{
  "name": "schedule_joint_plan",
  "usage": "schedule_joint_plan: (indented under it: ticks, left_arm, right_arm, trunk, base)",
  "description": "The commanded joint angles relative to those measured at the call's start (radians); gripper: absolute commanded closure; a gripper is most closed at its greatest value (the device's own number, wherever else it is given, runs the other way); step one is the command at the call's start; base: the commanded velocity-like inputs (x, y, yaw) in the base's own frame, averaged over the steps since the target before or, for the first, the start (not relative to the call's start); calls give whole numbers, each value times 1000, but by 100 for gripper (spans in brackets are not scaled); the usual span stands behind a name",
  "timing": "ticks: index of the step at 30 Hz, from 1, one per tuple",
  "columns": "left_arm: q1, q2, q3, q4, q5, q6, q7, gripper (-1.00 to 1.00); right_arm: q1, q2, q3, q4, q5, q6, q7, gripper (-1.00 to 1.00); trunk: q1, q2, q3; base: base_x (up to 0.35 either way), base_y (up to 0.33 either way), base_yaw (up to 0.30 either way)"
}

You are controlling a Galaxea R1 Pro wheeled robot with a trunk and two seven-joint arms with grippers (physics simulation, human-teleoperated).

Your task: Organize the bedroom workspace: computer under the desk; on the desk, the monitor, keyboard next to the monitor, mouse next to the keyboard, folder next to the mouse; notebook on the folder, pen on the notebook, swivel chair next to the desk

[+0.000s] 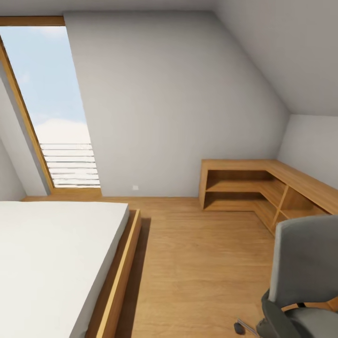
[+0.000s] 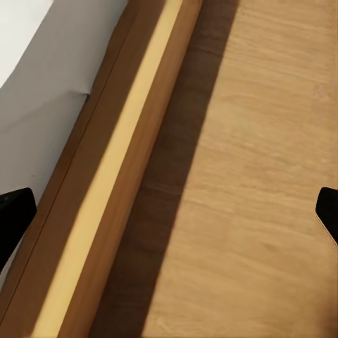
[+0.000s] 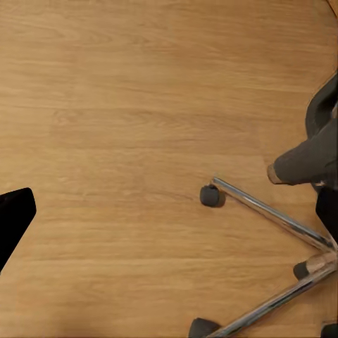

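Clearly spread on the left gripper (image 2: pixel 169 215): dark fingertips (image 2: pixel 14 218) at opposite edges of the left wrist view, nothing between them. Points down at the floor (image 2: pixel 260 176), with the wooden bed frame (image 2: pixel 120 176) just beside and below one fingertip and the white mattress (image 2: pixel 42 91) beyond it.

Spread on the right gripper (image 3: pixel 169 215) too: shows two dark fingers at opposite edges and boards under them, so open. Also aims downward at the floor. Finds the swivel chair (image 3: pixel 317 155) near, off to the side: a caster (image 3: pixel 209 195) closest, then a chrome leg (image 3: pixel 271 211) running outward to the hub, then dark upholstery above.

Seems, from both wrist views, a low carried pose: both arms hanging, wrists turned toward the boards, neither reaching.

Probably rolls easily on those casters, so likely needs a push rather than a lift; may swivel or skate away under an off-centre shove. Looks soft at the grey backrest (image 1: pixel 305 258), stiff at the frame and armrest. Best taken, as a guess, at the backrest edge or an armrest.

Farther out from the head view: low wood shelf unit (image 1: pixel 263 188) beyond the chair, skylight (image 1: pixel 51 108) past the bed.
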Motion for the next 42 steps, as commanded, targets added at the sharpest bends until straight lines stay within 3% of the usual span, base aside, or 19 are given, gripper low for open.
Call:
schedule_joint_plan:
  ticks: [1,42]
  left_arm:
    - [0,-1,1,-1,7,-2,0,-100]
    - [0,0,2,-1,7,-2,1,-100]
  right_arm:
    - [-1,0,9,0,-4,-2,-5,-100]
    - [-1,1,9,2,-4,-2,-5,-100]
  trunk:
    - [1,-1,-1]
    - [1,-1,-1]
  base:
    - [329,0,0]
    - [329,0,0]
